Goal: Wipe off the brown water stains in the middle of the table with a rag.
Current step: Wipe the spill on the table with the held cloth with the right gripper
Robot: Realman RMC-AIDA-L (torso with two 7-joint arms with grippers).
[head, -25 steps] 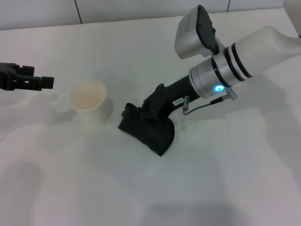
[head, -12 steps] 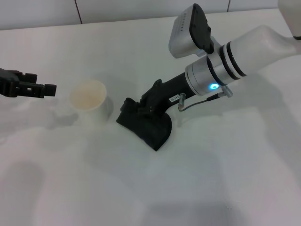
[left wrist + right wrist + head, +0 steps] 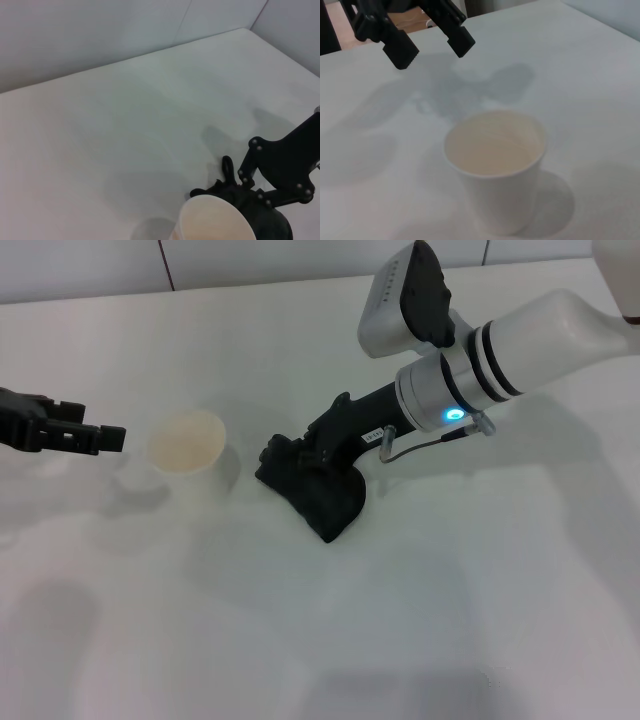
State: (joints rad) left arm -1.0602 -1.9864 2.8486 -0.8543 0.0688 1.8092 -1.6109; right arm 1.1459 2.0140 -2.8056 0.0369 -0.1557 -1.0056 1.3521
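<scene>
Near the middle of the white surface (image 3: 420, 620) I have the right claw (image 3: 300, 472) angled down from the far right, pressed into the black rag (image 3: 318, 496) and clenched on it; the bunched cloth lies flat against the surface. Just left of the rag stands a white paper cup (image 3: 187, 448), upright and empty inside. Farther left, my left claw (image 3: 95, 438) hovers beside the cup with its fingers (image 3: 400, 50) released, apart. No brown stain shows.
</scene>
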